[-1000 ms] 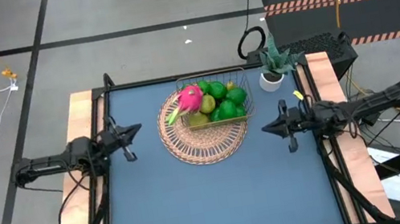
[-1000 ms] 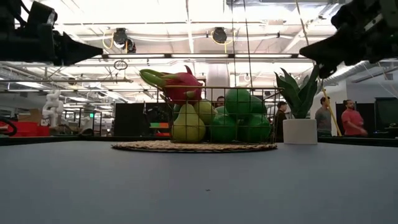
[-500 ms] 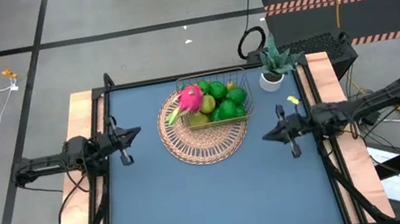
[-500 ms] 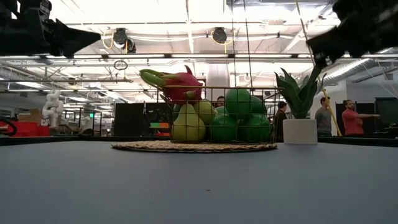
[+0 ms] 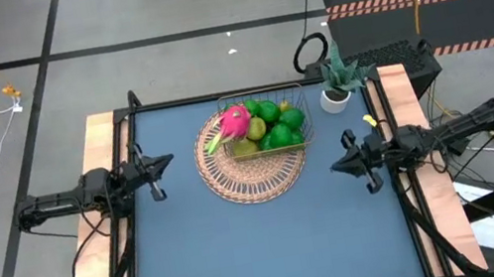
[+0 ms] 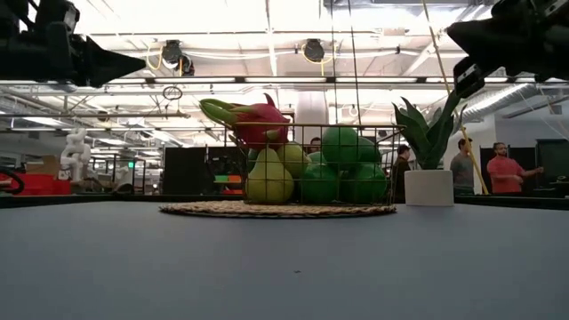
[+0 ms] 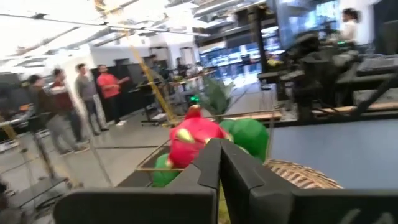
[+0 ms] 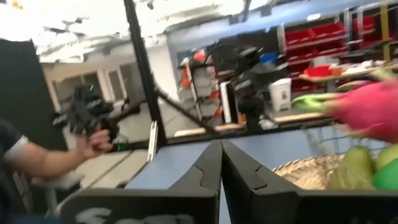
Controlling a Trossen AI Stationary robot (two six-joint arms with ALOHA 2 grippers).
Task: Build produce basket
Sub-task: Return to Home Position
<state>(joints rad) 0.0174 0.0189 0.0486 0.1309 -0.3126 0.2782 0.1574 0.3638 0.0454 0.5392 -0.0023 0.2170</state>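
At the left edge of the blue table point(image 5: 265, 246) the left gripper point(image 5: 168, 160) hangs just inside the pale wooden rail point(image 5: 99, 143). Its two dark fingers point(image 7: 208, 165) are pressed together on nothing, the tip turned toward the middle. A broad strip of bare, smooth tabletop lies between it and the round woven mat point(image 5: 253, 184). The mat, tan and coiled in rings, sits toward the far side of the table. The basket point(image 5: 260, 95), a copper-coloured open wire grid, stands on the mat's far half with its back rim near the table's far edge. All the produce in sight is inside it. The pink dragon fruit point(image 5: 234, 120) with green tips lies at the left side and rises above the rim, a yellow-green pear point(image 5: 246, 146) sits on its near side, and round glossy limes point(image 5: 279, 135) fill the right part. Just right of the basket, apart from it, a spiky potted plant point(image 5: 335, 92) in a white pot stands in the far right corner. The right gripper point(image 5: 336, 166) hovers near the right rail, nearer the front than the plant. Its fingers point(image 8: 211, 165) are closed together and empty, well apart from the mat. The whole near half of the table is bare. In the low view people point(image 6: 507, 169) stand in the room beyond the table.
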